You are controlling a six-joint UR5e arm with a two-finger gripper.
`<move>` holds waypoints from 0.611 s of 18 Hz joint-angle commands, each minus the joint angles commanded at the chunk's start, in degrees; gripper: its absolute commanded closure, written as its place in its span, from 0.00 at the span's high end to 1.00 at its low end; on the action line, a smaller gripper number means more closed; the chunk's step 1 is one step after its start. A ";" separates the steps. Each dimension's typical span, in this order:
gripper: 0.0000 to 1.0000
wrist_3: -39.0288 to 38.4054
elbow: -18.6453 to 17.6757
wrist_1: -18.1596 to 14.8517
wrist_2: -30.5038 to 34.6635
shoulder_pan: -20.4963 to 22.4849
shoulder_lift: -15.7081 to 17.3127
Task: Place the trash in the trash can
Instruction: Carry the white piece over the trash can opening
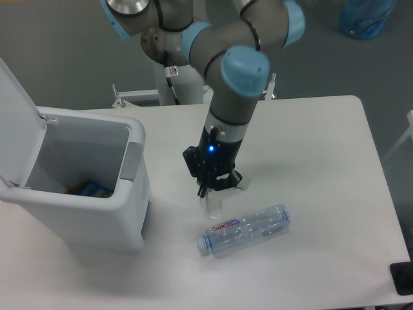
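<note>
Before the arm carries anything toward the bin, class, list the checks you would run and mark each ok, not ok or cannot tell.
1. Hinged lid of the large white rectangular plastic bin is open: ok.
2. Gripper is raised off the white table: ok.
3. Crumpled clear-and-white plastic wrapper hangs below the fingertips, firmly gripped: cannot tell.
4. Clear plastic water bottle with red-and-purple label lies on the table, clear of the gripper: ok.
5. Room inside the bin: ok, only a small blue item shows at the bottom.

Grey arm (227, 103), light-blue caps, black claw (217, 188)
</note>
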 joint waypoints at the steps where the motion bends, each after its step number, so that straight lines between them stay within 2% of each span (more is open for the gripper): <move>1: 0.00 -1.58 1.40 0.00 -1.23 0.00 -0.09; 3: 0.00 -6.14 3.95 -0.09 -4.56 -0.09 0.00; 6: 0.00 -10.38 5.37 0.00 -8.09 -0.35 0.87; 11: 0.00 -14.52 4.49 -0.09 -12.75 -2.37 6.67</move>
